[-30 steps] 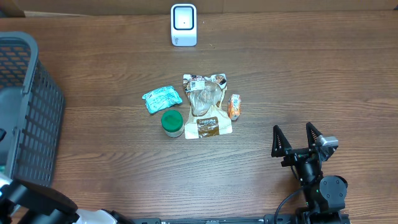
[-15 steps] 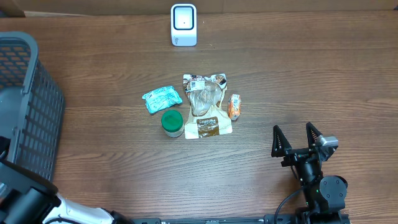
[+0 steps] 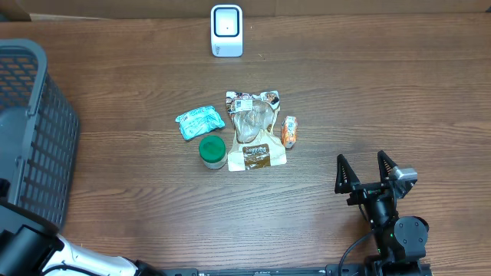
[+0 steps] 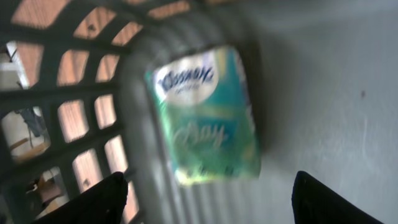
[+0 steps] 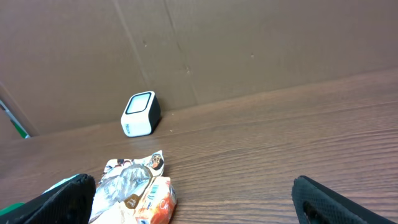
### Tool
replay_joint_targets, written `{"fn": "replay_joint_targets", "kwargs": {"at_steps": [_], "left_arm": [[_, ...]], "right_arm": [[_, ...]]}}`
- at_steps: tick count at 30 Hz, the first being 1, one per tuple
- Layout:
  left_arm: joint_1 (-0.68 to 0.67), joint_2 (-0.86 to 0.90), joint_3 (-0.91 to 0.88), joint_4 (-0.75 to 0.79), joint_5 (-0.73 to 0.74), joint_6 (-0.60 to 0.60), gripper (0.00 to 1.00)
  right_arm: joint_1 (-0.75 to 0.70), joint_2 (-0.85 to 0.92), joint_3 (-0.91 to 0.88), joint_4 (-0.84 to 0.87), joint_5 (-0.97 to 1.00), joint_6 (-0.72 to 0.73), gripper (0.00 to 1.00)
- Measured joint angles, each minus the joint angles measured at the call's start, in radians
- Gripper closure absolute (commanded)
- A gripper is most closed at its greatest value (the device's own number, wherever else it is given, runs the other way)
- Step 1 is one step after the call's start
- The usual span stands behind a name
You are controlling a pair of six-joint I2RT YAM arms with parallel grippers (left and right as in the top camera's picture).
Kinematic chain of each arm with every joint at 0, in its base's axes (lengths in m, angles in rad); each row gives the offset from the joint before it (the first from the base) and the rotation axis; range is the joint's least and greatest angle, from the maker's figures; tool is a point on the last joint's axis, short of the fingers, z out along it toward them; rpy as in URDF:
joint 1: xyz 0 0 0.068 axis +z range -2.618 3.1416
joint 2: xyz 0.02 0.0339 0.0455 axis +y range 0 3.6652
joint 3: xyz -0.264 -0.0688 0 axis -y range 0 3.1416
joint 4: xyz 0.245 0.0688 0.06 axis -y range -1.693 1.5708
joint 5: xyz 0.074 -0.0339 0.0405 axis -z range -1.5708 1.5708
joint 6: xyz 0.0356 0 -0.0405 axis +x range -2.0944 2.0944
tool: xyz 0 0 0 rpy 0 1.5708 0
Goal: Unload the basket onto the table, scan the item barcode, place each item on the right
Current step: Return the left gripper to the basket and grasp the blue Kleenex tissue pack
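In the left wrist view a teal and green Kleenex tissue pack (image 4: 208, 118) lies on the grey floor of the basket (image 4: 93, 74), against its lattice wall. My left gripper (image 4: 208, 202) is open just short of the pack, with nothing between its fingers. The white barcode scanner (image 3: 226, 31) stands at the table's far edge, also seen in the right wrist view as the scanner (image 5: 140, 114). My right gripper (image 3: 368, 172) rests open near the front right, empty, as its own view of the gripper (image 5: 196, 205) shows.
The dark basket (image 3: 31, 130) fills the left side. Mid-table lie a teal packet (image 3: 199, 121), a green-lidded jar (image 3: 212, 151), a brown snack bag (image 3: 255, 130) and an orange packet (image 3: 289, 130). A cardboard wall (image 5: 217, 43) stands behind the scanner.
The left arm has shifted at the lower left corner beside the basket. The items on the table and the right arm have not moved.
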Motion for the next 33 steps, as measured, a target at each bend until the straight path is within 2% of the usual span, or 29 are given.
{"fn": "replay_joint_targets", "kwargs": {"at_steps": [3,7,9,10,12,18,24,30,33], "left_arm": [[0.000,0.026,0.000,0.036,0.000,0.000,0.34],[0.000,0.066,0.000,0.061,0.000,-0.009,0.48],[0.000,0.095,0.000,0.063,0.000,-0.015,0.64],[0.000,0.114,0.003,0.064,-0.008,-0.013,0.76],[0.000,0.116,0.006,0.064,-0.014,-0.016,0.96],[-0.001,0.122,0.019,0.030,-0.040,-0.015,0.96],[-0.005,0.128,0.069,-0.132,-0.022,-0.018,0.96],[-0.034,0.094,0.257,-0.252,0.014,-0.018,0.96],[-0.062,0.001,0.358,-0.262,0.101,-0.018,0.96]], "right_arm": [[0.000,0.000,0.000,0.000,0.000,0.000,0.00],[0.000,0.000,0.000,0.000,0.000,0.000,0.00],[0.000,0.000,0.000,0.000,0.000,0.000,0.00],[0.000,0.000,0.000,0.000,0.000,0.000,0.00],[0.000,0.000,0.000,-0.001,0.000,0.000,0.00],[0.000,0.000,0.000,0.000,0.000,0.000,0.00],[0.000,0.000,0.000,0.000,0.000,0.000,0.00],[0.000,0.000,0.000,0.000,0.000,0.000,0.00],[0.000,0.000,0.000,0.000,0.000,0.000,0.00]]}}
